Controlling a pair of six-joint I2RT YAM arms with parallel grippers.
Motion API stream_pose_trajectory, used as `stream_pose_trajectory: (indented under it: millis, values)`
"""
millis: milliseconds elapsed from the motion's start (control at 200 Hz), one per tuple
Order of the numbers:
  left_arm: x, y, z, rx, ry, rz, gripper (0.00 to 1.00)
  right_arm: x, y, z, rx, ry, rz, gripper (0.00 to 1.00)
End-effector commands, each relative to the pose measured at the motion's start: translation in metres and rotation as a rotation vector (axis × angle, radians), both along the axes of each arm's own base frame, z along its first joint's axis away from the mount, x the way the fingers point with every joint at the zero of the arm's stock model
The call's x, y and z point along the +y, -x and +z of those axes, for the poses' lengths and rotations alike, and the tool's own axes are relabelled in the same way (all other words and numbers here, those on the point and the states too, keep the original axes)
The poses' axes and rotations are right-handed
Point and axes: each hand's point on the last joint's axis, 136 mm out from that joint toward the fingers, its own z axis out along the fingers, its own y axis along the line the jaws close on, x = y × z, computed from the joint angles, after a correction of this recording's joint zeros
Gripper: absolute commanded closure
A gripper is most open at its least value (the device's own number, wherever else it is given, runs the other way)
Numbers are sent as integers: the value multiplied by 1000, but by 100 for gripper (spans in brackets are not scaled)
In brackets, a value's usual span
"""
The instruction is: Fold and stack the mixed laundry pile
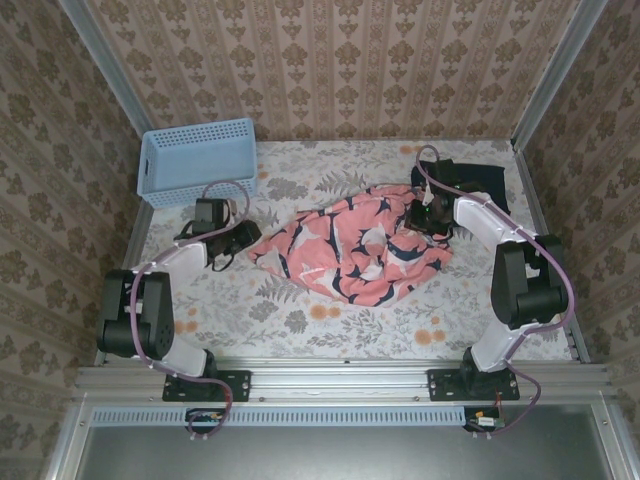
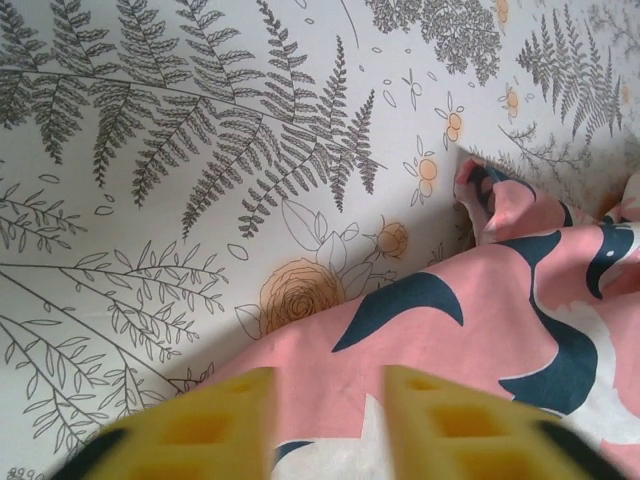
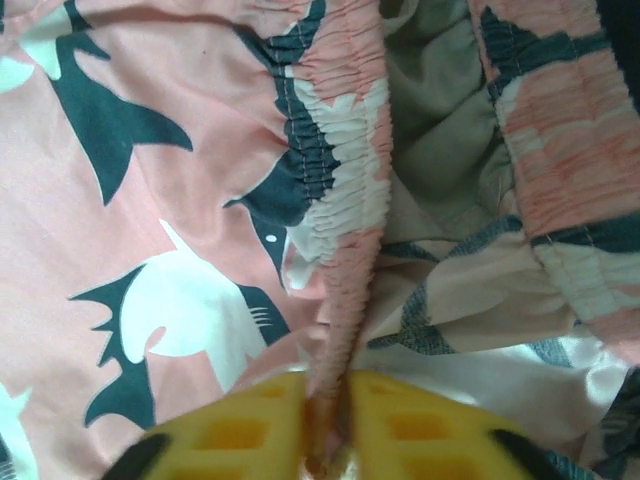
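From above, the coral-pink garment (image 1: 350, 245) lies crumpled at the middle of the table (image 1: 330, 320), which is covered in a fern-and-flower print. The navy garment (image 1: 482, 180) sits at the far right corner, behind the right arm. A light blue basket (image 1: 195, 160) stands at the far left. The left gripper (image 1: 243, 238) sits low just beside the pink garment's left edge, and the right gripper (image 1: 421, 218) is down on its right side. At this size, neither pair of jaws can be read.

At the left wrist, the left gripper (image 2: 325, 425) has its yellow fingers (image 2: 200, 430) parted. Pink cloth (image 2: 450, 320) lies flat beneath the gap and seems not to be pinched.

At the right wrist, the right gripper (image 3: 325, 425) is closed almost fully, nipping a raised fold of the pink garment's gathered elastic band (image 3: 345, 230).
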Motion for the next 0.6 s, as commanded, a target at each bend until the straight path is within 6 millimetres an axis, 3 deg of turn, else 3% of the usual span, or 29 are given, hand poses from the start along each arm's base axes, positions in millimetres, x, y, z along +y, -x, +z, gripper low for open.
stream_pose_trajectory:
  millis: [0, 80, 180, 245, 350, 460, 595]
  values:
    - [-2, -5, -3, -6, -8, -20, 41, 7, 4, -3, 17, -31, 13, 100]
    - [-3, -1, -11, 21, -12, -29, 33, 4, 7, 2, 14, -16, 7, 100]
    - [-3, 9, -19, 60, -41, -49, 29, 0, 12, 8, 12, 5, 10, 76]
    - [-1, 16, -24, 77, -59, -58, 30, 0, 15, 10, 11, 9, 14, 70]
    - [-3, 21, -32, 96, -50, -71, 38, 0, 17, 7, 16, 4, 13, 70]
    - [-13, 24, -36, 111, -17, -92, 53, 2, 17, 2, 24, -9, 11, 78]
    - [-17, 38, -40, 151, -66, -134, 47, 3, 17, 2, 22, -11, 10, 75]
